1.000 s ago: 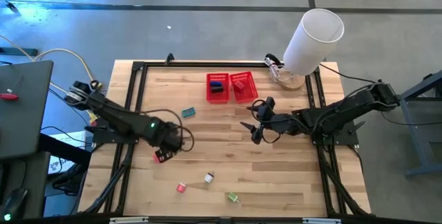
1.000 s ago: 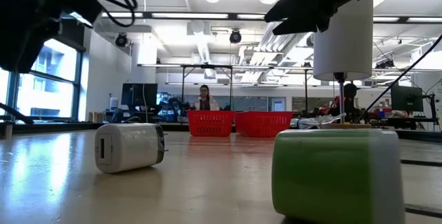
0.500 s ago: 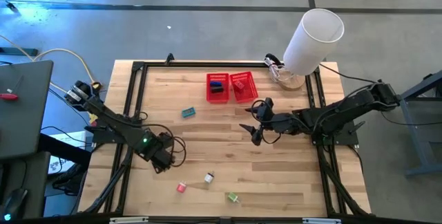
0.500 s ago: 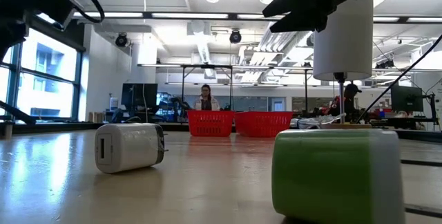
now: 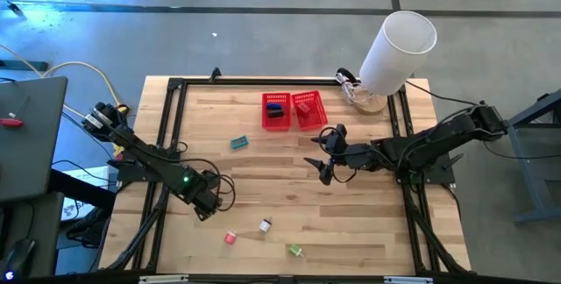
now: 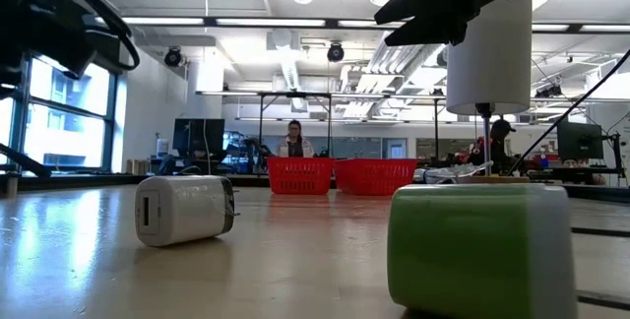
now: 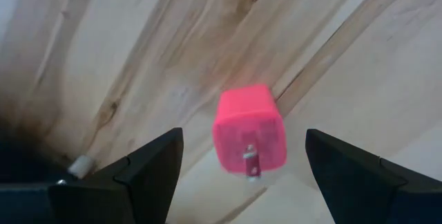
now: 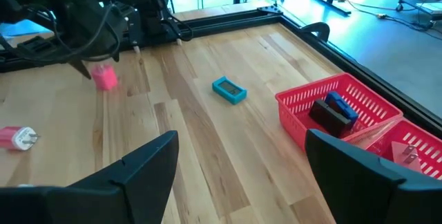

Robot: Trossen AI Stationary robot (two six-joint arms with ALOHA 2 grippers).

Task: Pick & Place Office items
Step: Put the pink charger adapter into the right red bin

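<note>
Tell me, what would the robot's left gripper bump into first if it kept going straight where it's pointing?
Probably the pink charger. The left gripper has its fingers open on either side of it, with the wooden table right behind. How much gap is left is hard to judge.

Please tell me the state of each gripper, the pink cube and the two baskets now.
left gripper: open, fingers either side of the pink cube, not gripping.
right gripper: open, empty, over mid-table.
pink cube: lying on the table, prongs showing.
red baskets: upright, items inside both.
</note>
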